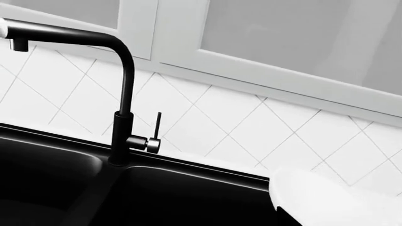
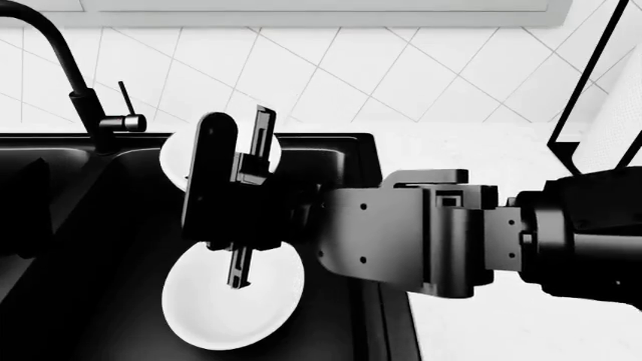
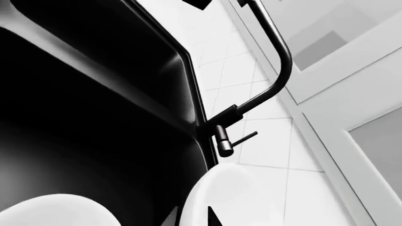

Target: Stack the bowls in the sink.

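bowls (image 2: 233, 316) apart in black sink (image 2: 341, 150)

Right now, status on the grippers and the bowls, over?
Right gripper over the sink, open or shut unclear. Left gripper unseen. Two bowls apart: far bowl, near bowl. Not stacked.

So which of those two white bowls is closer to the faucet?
The far bowl, mostly hidden behind the right gripper, sits nearer the black faucet at the back of the sink. The other bowl lies toward the sink's front edge, almost fully visible.
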You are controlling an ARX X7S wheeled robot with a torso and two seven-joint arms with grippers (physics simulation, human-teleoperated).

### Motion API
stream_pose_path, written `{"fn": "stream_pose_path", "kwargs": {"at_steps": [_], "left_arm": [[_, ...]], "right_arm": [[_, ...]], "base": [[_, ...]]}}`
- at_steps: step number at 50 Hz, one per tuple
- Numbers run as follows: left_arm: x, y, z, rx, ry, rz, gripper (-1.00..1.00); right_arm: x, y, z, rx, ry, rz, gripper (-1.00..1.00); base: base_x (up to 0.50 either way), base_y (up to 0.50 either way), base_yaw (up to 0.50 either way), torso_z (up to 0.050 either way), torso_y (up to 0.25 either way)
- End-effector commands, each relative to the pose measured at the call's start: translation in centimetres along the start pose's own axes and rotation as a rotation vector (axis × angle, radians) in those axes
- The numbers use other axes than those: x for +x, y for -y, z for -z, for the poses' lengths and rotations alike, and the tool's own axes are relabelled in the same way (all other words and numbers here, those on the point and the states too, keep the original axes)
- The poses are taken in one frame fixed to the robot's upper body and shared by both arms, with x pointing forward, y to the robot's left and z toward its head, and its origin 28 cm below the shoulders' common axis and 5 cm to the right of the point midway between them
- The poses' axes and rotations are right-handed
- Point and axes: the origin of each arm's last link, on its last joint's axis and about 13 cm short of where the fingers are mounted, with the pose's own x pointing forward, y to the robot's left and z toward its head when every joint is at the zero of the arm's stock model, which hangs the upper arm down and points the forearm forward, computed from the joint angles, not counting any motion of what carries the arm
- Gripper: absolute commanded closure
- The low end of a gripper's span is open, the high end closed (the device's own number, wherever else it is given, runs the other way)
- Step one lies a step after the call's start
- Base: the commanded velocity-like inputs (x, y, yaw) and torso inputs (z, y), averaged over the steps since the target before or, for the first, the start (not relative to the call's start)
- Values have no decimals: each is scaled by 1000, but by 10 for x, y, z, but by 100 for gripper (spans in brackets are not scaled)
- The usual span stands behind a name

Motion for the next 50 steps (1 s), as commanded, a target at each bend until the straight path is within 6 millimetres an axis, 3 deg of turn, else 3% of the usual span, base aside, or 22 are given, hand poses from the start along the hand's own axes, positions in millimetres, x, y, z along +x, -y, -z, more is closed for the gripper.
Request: {"fn": "stream_pose_path", "kwargs": {"at_steps": [1,18,31,50], "left_arm": [[0,0,0,0,-1,-2,-100],[0,0,-1,2,0,-6,-100],[1,0,0,4,-2,-7,-100],[1,-1,1,3,-5,-10,-100]], "right_arm": [[9,-5,5,-13,9,-23,100],[15,-14,21,-3,-32,-62,100],[13,-26,20,9,-29,-118,100],[11,-20,14,86,-37,-131,100]], "base": [[0,0,0,0,0],[0,0,0,0,0],[0,0,0,0,1],[0,0,0,0,0]]}}
